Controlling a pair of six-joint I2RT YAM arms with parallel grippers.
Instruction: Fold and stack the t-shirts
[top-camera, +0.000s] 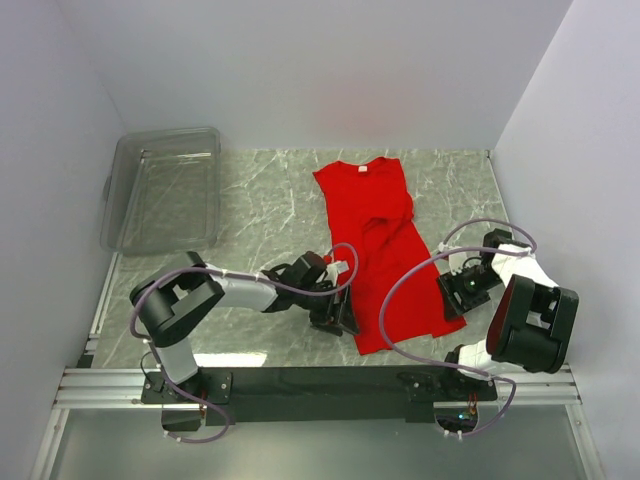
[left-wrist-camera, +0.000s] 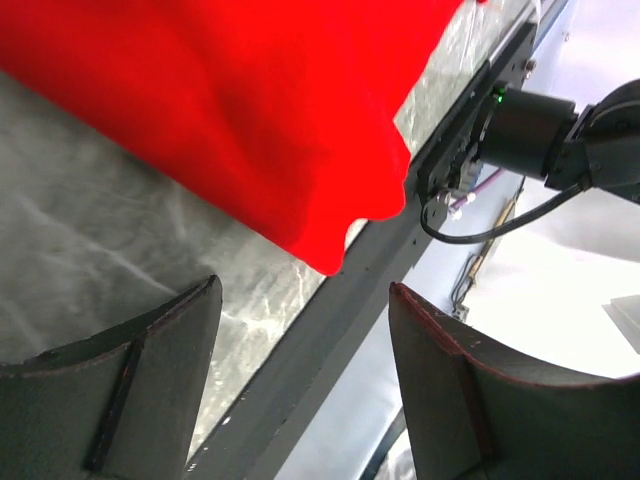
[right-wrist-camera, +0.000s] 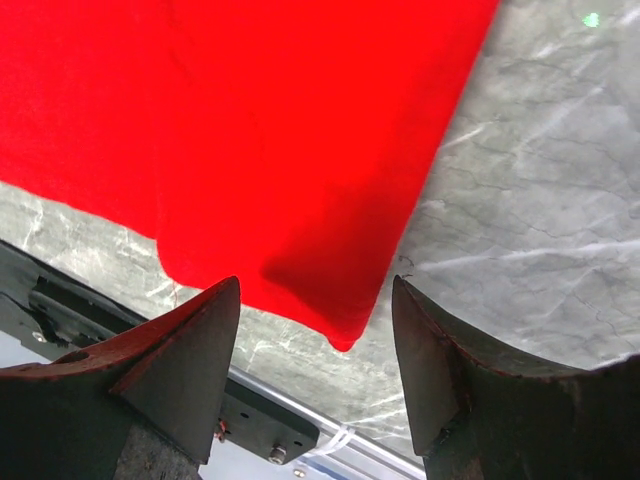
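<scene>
We see the red t-shirt (top-camera: 385, 235) flat on the table (top-camera: 260, 210). Our left pincer (left-wrist-camera: 302, 290) and right pincer (right-wrist-camera: 315, 287) stand spread and empty at its near corners.

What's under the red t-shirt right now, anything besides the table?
The red t-shirt lies on the marble table, which shows beside its edges; both wrist views show its near corners on bare tabletop. Anything beneath the cloth's middle is covered and cannot be seen.

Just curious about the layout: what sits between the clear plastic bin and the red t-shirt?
Nothing; the top view shows only bare marbled tabletop between the bin and the t-shirt.
</scene>
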